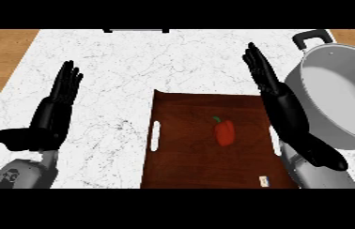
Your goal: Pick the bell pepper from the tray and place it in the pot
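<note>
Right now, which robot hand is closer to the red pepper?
Right. The right hand is at the right edge of the tray, just beside the bell pepper. The left hand is out over the white counter, well left of the tray.

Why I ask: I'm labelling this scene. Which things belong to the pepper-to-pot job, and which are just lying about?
For the job: bell pepper; tray under it; pot; right hand, open between tray and pot.
Just there: left hand, resting open at left; counter; dark bar at the counter's far edge; small tag on the tray.
</note>
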